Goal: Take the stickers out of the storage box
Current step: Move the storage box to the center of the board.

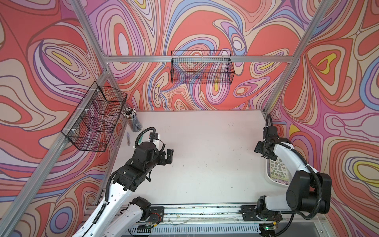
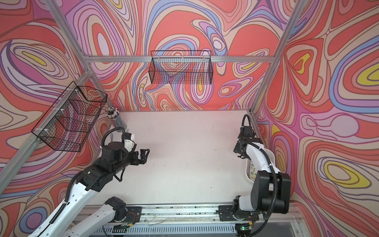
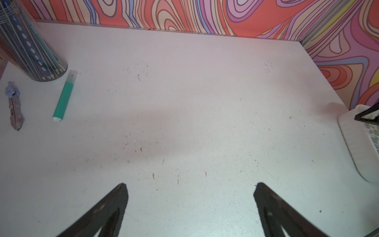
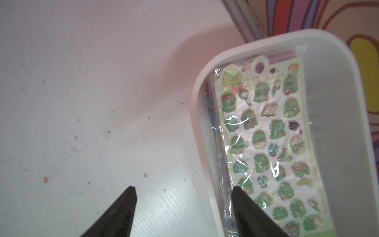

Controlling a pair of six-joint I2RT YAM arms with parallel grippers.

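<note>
One box [image 1: 271, 180] is seen at the right edge of the worktop [image 1: 205, 156]. One green sheet of stickers [image 4: 266, 133] lies on top inside it. Edges of further sheets show beneath, and their number cannot be told.

Two grippers are counted. The right gripper [image 4: 183, 189] is held astride the box wall that faces the worktop's middle, jaws spread and nothing pinched. The left gripper [image 3: 189, 186] is held over bare worktop near the left edge, jaws spread wide and empty.

By the back left corner one pencil cup [image 3: 30, 47], one pen [image 3: 64, 96] and one small grey tool [image 3: 14, 106] are seen. Two baskets [image 1: 202, 67] are hung on the walls.
</note>
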